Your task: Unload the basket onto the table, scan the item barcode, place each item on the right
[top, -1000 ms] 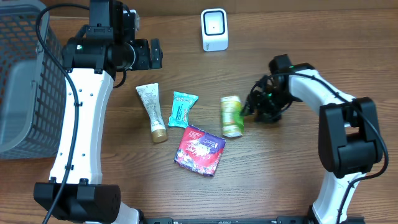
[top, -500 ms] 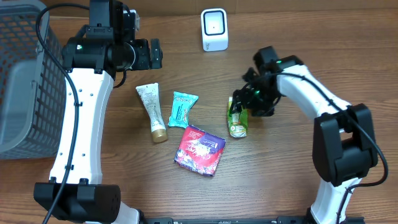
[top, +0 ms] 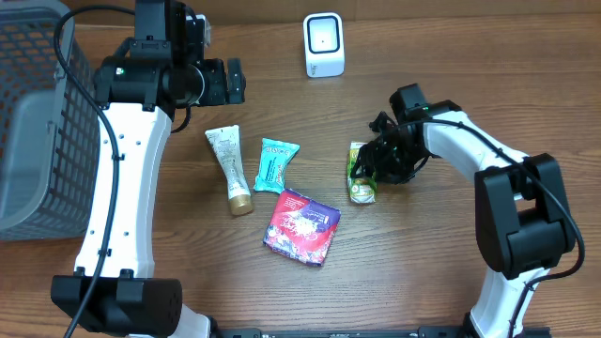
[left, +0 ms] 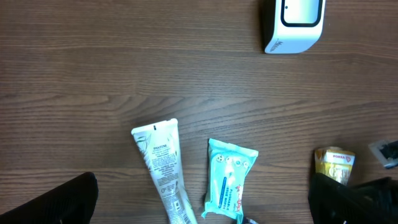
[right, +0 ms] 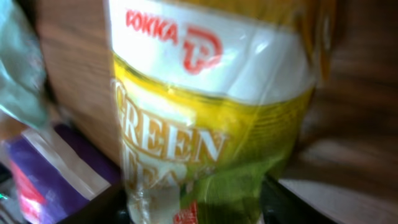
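Reaching arm: the right arm (top: 470, 141) comes in from the right side of the table (top: 423, 272). It bends at the elbow, and its wrist points left toward the middle.
Right claw: the right claw (top: 377, 166) is low, down by the wood. It is closed part way on the green tea pack (top: 359, 176). In the right wrist view its dark fingers (right: 87, 211) sit on both sides of the pack and press on it.
Green tea pack: it sits right of the middle of the table, between the fingers of the right claw. Its long side runs from back to front. The claw holds it around its middle. Up close it fills the view, with red letters on white at the top and GREEN TEA on yellow below. I cannot tell if it is lifted off the wood.
Left arm: the left arm (top: 122, 178) stands tall on the left side, with its wrist up at the back.
Left claw: the left claw (top: 230, 82) is wide open and holds nothing. It hangs above the table, well apart from the pack.
Scanner: the white scanner (top: 324, 44) stands at the back, well apart from the pack.
Other things: a tube (top: 230, 169), a blue packet (top: 275, 164) and a purple packet (top: 302, 225) lie left of the pack. A basket (top: 28, 113) sits at the far left.
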`<action>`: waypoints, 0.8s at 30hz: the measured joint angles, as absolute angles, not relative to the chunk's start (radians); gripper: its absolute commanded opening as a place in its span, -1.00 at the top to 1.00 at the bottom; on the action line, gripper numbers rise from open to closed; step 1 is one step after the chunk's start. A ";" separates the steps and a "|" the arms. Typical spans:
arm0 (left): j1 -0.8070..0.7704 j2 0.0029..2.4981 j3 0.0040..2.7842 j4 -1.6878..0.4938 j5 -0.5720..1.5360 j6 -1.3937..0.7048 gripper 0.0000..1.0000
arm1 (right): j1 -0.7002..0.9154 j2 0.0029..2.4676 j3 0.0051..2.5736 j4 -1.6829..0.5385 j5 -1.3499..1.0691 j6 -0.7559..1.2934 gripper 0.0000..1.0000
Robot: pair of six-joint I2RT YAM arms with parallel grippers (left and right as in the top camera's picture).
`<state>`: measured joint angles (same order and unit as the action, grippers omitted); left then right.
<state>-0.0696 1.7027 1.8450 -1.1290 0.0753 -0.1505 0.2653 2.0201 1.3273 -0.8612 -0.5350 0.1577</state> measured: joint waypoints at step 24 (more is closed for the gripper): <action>-0.070 1.703 1.845 -1.129 0.075 -0.150 -1.00 | 0.199 2.003 1.264 -0.742 -0.747 0.157 0.28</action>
